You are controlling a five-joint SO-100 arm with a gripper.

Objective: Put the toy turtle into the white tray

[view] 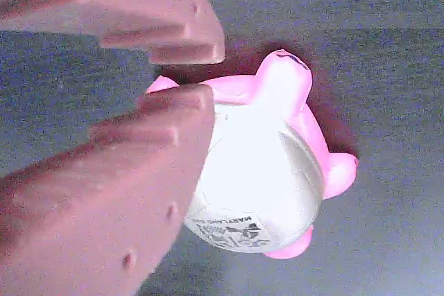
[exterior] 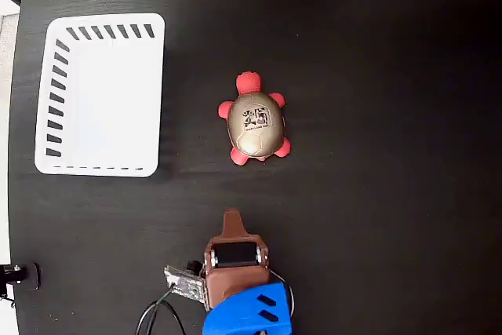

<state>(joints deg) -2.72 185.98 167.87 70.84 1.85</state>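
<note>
So the whole thing sits on a black table (exterior: pixel 376 37) with a faint wood-grain texture, matte, and along the far left edge of the fixed view there's a strip of pale floor or wall, too thin to say which. Starting at the left, the white tray (exterior: pixel 53 92) lies flat near the table's left edge, slanted slots running down its left side and across its top, nothing in it. Down in the bottom-left corner there's a little dark clamp-looking thing (exterior: pixel 17 275) at the table edge. Moving right, the toy turtle (exterior: pixel 255 121) sits around the middle of the table, well apart from the tray, right side up with its gold shell and black print facing the camera, red-pink head pointing to the top of the picture. Below it at the bottom edge is the arm: brown gripper (exterior: pixel 231 217), a blue body part (exterior: pixel 247 311) behind it and some cables (exterior: pixel 161 307) trailing left. The gripper is near the turtle but not touching it. In the wrist view the brown fingers (view: pixel 111 199) are slightly parted, a narrow gap, holding nothing, with the turtle (view: pixel 267 178) just beyond the tips.
</note>
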